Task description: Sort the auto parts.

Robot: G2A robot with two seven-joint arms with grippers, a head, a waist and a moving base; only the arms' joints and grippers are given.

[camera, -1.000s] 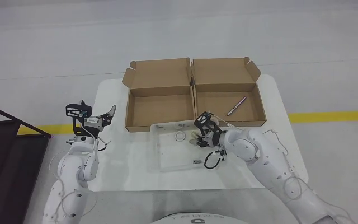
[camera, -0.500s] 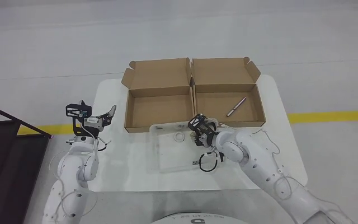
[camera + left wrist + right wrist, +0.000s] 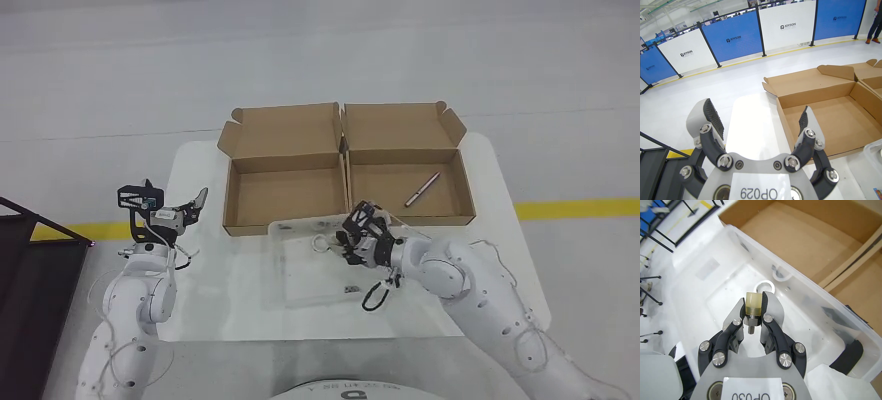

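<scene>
My right gripper [image 3: 753, 306] is shut on a yellowish rubber bumper [image 3: 753, 302] with a threaded metal stud, held above the clear plastic bin [image 3: 810, 285]. In the top view that gripper [image 3: 350, 242] hangs over the bin's [image 3: 290, 262] far right part, close to the boxes. A white ring [image 3: 764, 286] lies on the bin floor just beyond the bumper, also the white ring [image 3: 320, 243] from above. A small dark label is stuck on the bin's front wall. My left gripper [image 3: 761, 121] is open with nothing in it, off the table's left side [image 3: 185, 208].
Two open cardboard boxes stand behind the bin: the left box [image 3: 285, 195] holds nothing, and the right box [image 3: 385, 195] holds a thin metal rod [image 3: 422, 188]. The left box [image 3: 829, 117] lies to the right of the left gripper. White tabletop [image 3: 215, 290] flanks the bin.
The right gripper has shifted slightly left over the bin and its wrist has turned, with the bumper now held. The left arm has not moved.
</scene>
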